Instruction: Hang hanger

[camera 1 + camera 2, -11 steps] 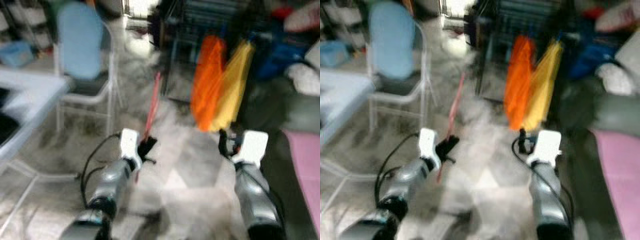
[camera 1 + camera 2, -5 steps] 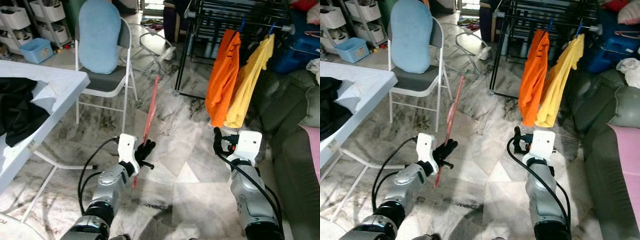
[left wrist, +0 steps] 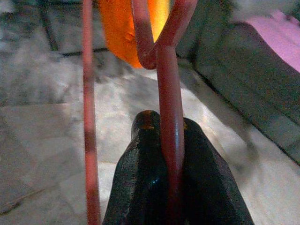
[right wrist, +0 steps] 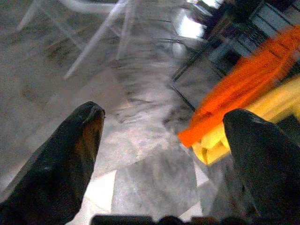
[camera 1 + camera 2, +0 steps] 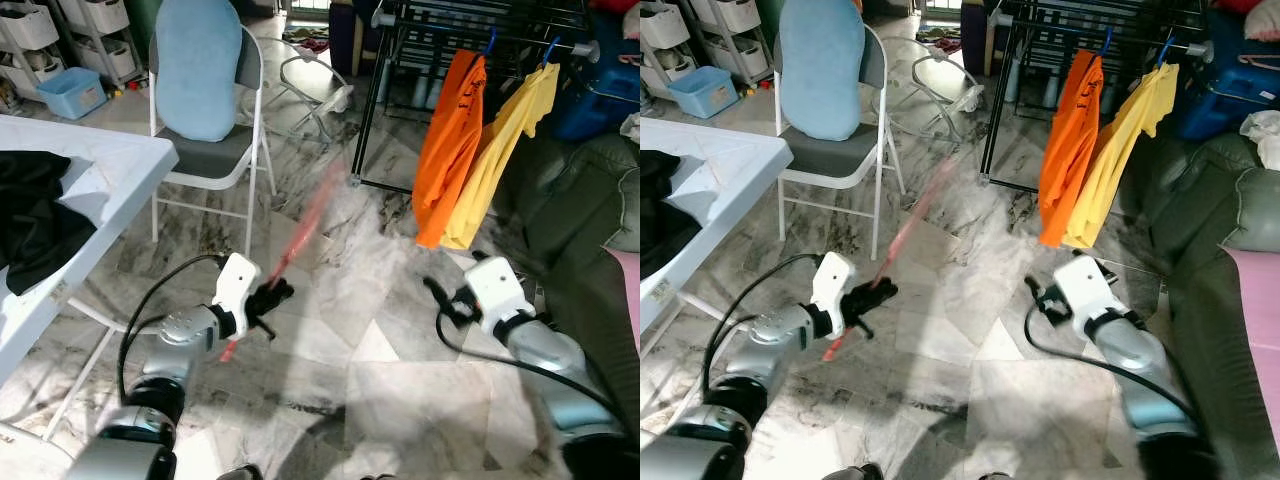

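My left gripper [image 5: 272, 295] is low over the marble floor, shut on a red hanger [image 5: 305, 225]. The hanger slants up and to the right and is blurred. In the left wrist view the hanger's red stem [image 3: 171, 140] is pinched between the two black fingers. My right gripper [image 5: 436, 298] is low on the right, below the shirts, and points left. Its fingers [image 4: 70, 154] stand wide apart with nothing between them. A black drying rack [image 5: 470, 18] stands at the back right. An orange shirt [image 5: 450, 130] and a yellow shirt [image 5: 505, 140] hang from it on blue hangers.
A folding chair [image 5: 205, 160] with a blue cushion stands at the back left. A white table [image 5: 110, 170] with a black garment on it is at the left. A grey-green sofa [image 5: 570, 230] lines the right side. Storage bins stand at the far left.
The left gripper has turned and the hanger now leans more to the right. The right arm has swung out to the right, its gripper turned leftward.
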Motion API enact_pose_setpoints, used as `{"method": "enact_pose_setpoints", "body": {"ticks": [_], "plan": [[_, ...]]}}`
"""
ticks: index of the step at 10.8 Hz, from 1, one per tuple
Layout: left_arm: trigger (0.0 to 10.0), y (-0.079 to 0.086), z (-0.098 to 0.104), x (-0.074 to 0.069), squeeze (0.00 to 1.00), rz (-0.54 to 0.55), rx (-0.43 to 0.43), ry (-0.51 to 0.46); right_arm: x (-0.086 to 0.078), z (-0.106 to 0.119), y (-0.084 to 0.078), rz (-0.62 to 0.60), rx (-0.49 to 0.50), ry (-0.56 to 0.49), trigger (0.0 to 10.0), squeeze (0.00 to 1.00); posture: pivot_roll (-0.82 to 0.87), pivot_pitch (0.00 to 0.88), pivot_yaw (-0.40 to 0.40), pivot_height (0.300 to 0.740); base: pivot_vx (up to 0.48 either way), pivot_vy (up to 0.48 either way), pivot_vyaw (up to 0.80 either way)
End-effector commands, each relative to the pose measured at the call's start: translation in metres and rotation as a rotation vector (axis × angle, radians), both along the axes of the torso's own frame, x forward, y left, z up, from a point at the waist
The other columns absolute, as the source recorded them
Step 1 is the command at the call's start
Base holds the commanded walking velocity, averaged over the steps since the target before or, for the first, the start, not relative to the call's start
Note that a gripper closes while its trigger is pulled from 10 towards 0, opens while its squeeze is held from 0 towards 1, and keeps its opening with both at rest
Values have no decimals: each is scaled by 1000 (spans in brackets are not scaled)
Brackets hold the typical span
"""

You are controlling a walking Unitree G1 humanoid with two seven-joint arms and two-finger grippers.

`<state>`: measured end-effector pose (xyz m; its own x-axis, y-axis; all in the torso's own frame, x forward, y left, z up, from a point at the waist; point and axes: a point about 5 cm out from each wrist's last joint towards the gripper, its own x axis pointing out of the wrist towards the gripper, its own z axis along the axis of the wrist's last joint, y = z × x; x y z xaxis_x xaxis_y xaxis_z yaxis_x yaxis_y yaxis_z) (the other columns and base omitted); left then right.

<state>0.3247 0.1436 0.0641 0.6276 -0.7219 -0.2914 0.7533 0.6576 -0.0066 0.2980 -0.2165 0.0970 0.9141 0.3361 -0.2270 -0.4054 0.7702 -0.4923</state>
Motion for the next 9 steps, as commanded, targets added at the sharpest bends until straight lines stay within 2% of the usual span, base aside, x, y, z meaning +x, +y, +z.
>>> {"method": "enact_pose_setpoints", "body": {"ticks": [1,2,3,4,5,7,9], "plan": [[10000,-2,5,2,0,-106,66,1,0,3,1,105,-97,2,10000,0,-108,148,-13,740,0,0,0],[10000,-1,8,1,0,-239,181,-8,3,14,4,235,-227,-17,10000,0,-112,149,-5,740,0,0,0],[10000,-4,18,8,0,-281,246,-62,8,27,16,334,-287,-47,10000,0,-109,151,-3,740,0,0,0],[10000,-5,18,8,0,-301,273,-71,8,29,18,355,-306,-54,10000,0,-106,151,-3,740,0,0,0],[10000,-8,19,7,0,-365,326,-86,11,30,27,412,-328,-61,10000,0,-95,149,-2,740,0,0,0],[10000,-13,19,5,0,-410,338,-110,17,37,39,473,-342,-92,10000,0,-105,158,2,740,0,0,0],[10000,-24,22,6,0,-438,319,-142,22,34,37,514,-404,-73,10000,0,-113,168,4,740,0,0,0]]}}
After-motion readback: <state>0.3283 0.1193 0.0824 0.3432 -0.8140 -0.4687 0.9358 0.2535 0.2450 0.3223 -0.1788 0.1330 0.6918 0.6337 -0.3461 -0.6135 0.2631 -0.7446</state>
